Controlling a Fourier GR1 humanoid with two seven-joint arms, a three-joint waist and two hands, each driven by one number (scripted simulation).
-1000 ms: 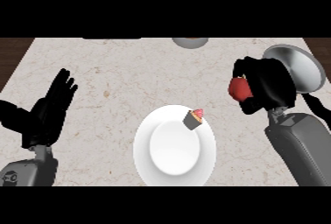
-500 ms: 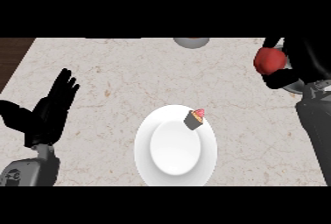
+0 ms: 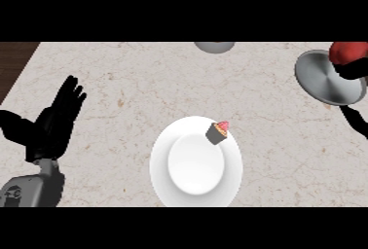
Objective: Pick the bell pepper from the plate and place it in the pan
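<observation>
Starting from the near side, a white plate (image 3: 195, 168) is seen with only a small dark piece (image 3: 218, 132) on its far rim, and the left hand (image 3: 54, 124) is rested at the left with fingers straight and apart. Far right, the red bell pepper (image 3: 350, 52) is held over the pan (image 3: 329, 78) by the right hand (image 3: 354, 69), fingers clamped on it. The placing step is judged to be in hand; next, the pepper should be lowered into the pan and let go.

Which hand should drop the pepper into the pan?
Right. The right hand already holds the red bell pepper at the pan rim. The left hand rests open at the counter's far left, holding nothing.
</observation>
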